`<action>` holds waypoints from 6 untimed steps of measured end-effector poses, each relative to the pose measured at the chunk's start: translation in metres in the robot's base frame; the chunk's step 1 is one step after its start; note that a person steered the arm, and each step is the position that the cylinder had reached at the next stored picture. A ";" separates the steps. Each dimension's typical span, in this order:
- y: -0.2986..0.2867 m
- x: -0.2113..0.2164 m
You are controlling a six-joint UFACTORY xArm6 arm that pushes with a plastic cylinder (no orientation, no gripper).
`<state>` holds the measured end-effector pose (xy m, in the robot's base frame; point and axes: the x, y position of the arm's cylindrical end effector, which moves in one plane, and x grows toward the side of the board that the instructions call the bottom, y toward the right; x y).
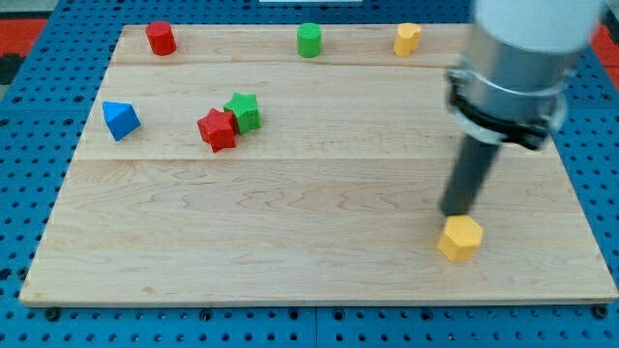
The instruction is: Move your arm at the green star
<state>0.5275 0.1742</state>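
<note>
The tabletop (319, 251) is seen as pale wood planks with visible grain, laid on a blue perforated base (39, 97). The green star (243, 111) is taken as landmark: it lies in the view's upper left, touching the red star (218, 130). A blue faceted block (120, 120) sits further left. No hand is fitted; the dark rod's tip (455, 215) rests far right of the star, just above a yellow hexagonal block (460, 239).
</note>
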 end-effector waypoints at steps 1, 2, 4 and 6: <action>-0.057 -0.037; -0.128 -0.114; -0.184 -0.184; -0.240 -0.208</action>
